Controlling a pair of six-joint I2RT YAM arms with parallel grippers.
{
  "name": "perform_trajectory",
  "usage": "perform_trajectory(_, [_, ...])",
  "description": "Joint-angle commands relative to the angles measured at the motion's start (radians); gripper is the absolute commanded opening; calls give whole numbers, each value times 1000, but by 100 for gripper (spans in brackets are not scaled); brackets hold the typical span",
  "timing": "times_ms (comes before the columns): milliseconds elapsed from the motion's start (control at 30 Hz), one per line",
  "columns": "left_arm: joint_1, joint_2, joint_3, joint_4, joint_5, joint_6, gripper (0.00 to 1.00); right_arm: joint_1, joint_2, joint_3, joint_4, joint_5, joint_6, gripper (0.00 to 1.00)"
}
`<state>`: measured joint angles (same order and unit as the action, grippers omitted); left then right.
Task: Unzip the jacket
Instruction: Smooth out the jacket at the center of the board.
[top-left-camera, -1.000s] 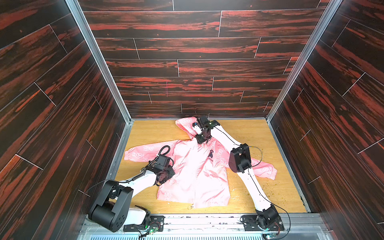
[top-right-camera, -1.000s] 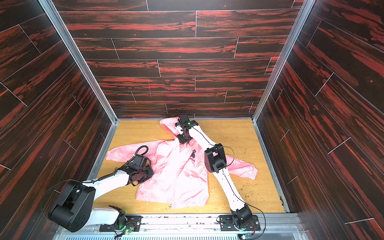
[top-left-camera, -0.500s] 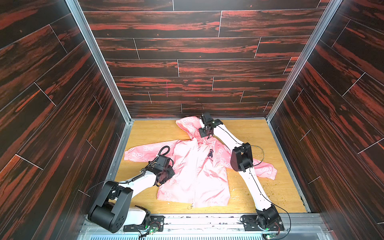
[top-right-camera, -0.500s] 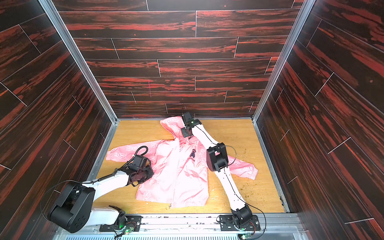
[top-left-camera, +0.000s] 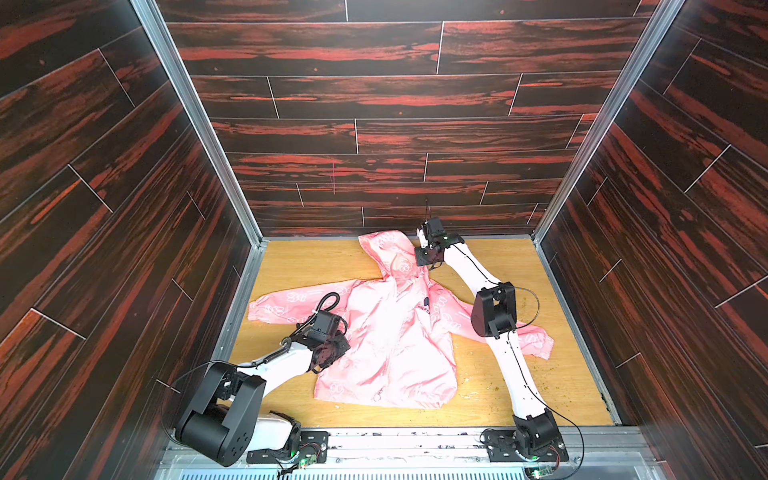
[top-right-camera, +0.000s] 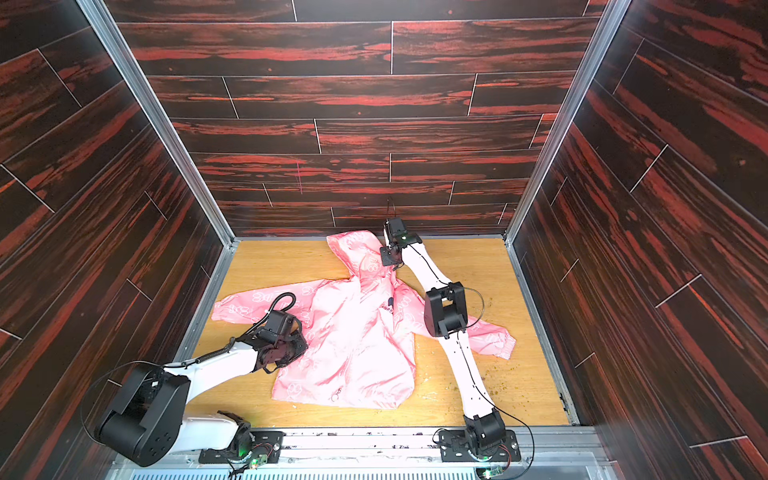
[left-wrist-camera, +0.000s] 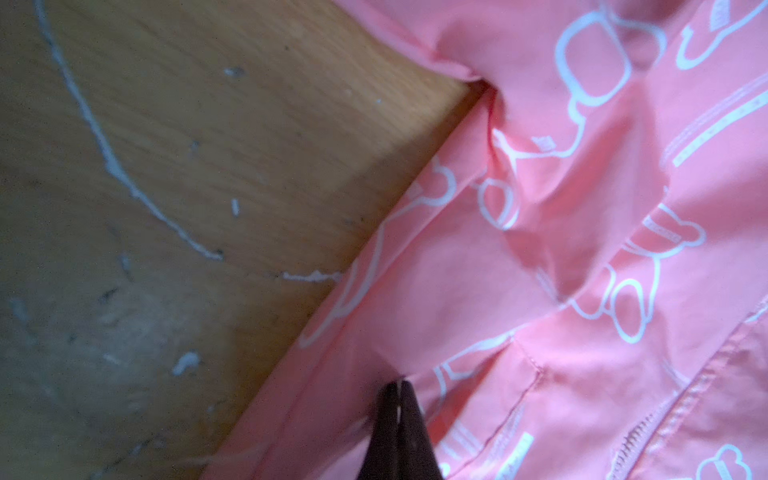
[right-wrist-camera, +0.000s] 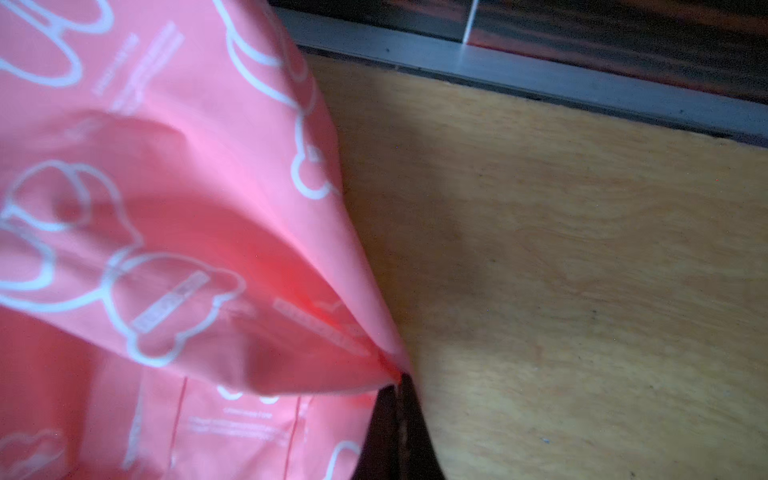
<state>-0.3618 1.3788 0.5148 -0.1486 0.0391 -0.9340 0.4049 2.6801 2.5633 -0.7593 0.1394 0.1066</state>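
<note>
The pink hooded jacket (top-left-camera: 390, 332) lies spread front-up on the wooden tabletop (top-left-camera: 311, 266), sleeves out to either side and the hood (top-left-camera: 386, 253) pointing at the far wall. Its zipper (left-wrist-camera: 631, 440) pull is down at the hem, so the unzipping itself appears already done. The right gripper (right-wrist-camera: 399, 386) is clamped shut on the hood's edge, and the fabric tents up into a tight point at its tips. The left gripper (left-wrist-camera: 397, 386) is closed too, with its tips down on the body panel near the side seam. Whether a fold is pinched between them cannot be told. The step in hand reads as straightening and anchoring the garment. To do it well, the right arm should draw the hood gently away from the hem, only until the front panel lies flat and the zip line runs straight. This thin, slippery fabric will slide or bunch under a hard tug. The left tips should press firmly enough to hold the body in place. The slider's ring pull is visible at the front hem in both top views. No bin, box or other container is in sight
</note>
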Motion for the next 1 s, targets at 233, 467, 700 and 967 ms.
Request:
perform_trajectory(233, [-21,-113,-25,-374,-175,34,5,6,-104,37,-10,-317,60,36])
perform_trajectory(467, [-23,-382,69,-519,-334,155,39,5,-221,57,-142,-296,60,48])
perform_trajectory(700, [-23,-517,71,-496,-306,218,46,66,-532,-402,-106,-331,99,55])
perform_trajectory(967, [-40,-459,84,-541,-128,237,32,127,-997,-1136,89,-346,303,45])
